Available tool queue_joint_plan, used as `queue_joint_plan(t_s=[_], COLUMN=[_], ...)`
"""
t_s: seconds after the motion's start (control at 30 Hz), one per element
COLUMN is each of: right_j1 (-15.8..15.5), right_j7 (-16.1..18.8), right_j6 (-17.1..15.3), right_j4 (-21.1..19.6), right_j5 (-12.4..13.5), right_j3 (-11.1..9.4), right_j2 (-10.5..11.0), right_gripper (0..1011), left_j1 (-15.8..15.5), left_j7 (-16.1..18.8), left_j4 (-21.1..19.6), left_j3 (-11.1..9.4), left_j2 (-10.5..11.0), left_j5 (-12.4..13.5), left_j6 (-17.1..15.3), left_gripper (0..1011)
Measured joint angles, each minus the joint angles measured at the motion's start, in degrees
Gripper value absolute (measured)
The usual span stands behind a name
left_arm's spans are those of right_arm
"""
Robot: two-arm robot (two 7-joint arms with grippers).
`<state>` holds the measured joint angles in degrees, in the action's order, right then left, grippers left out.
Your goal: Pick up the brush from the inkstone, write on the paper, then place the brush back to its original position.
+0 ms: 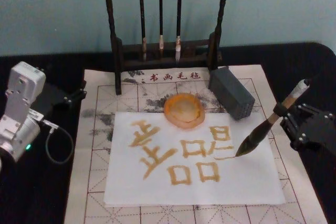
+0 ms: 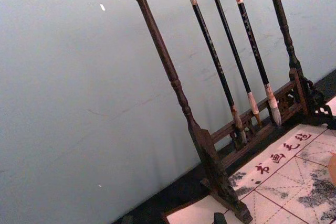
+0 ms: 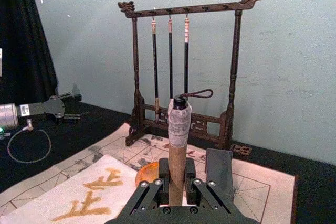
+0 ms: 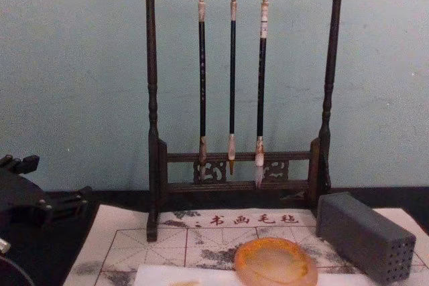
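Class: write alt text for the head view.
The right gripper holds the brush tilted, tip on the paper beside ochre characters. The inkstone sits at the paper's far edge; the left gripper is parked left.

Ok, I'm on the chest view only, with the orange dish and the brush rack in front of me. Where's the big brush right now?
Observer: The right gripper holds the brush by its handle. The brush is tilted, over the right side of the paper.
Operator: Is the tip down on the sheet?
Observer: The tip meets the end of a thin amber stroke, just right of the amber characters already written.
Operator: And the left arm?
Observer: The left gripper is held above the black cloth, left of the felt mat and well away from the writing.
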<state>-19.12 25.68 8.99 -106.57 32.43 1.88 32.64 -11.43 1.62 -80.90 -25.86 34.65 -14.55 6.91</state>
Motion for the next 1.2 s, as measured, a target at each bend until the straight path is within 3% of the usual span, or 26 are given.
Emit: queue_joint_plan(t_s=[0.43, 0.8, 1.2], right_j1=[-0.6, 1.7, 9.9], right_j7=[0.3, 1.0, -3.1], right_j6=[0.2, -0.3, -8.4], right_j4=[-0.7, -1.3, 1.1], right_j5=[0.3, 3.3, 12.5], right_j3=[-0.7, -0.6, 2.2], right_j2=[-0.3, -1.1, -4.5], right_gripper=[194, 194, 194], left_j1=[0.0, 0.0, 0.0], left_j7=[0.0, 0.0, 0.0], left_j4=[0.0, 0.0, 0.0], left_j3=[0.0, 0.0, 0.0], left_j2=[0.0, 0.0, 0.0], left_j5=[0.0, 0.0, 0.0], left_j6=[0.0, 0.0, 0.0], left_gripper=[1001, 1001, 1001])
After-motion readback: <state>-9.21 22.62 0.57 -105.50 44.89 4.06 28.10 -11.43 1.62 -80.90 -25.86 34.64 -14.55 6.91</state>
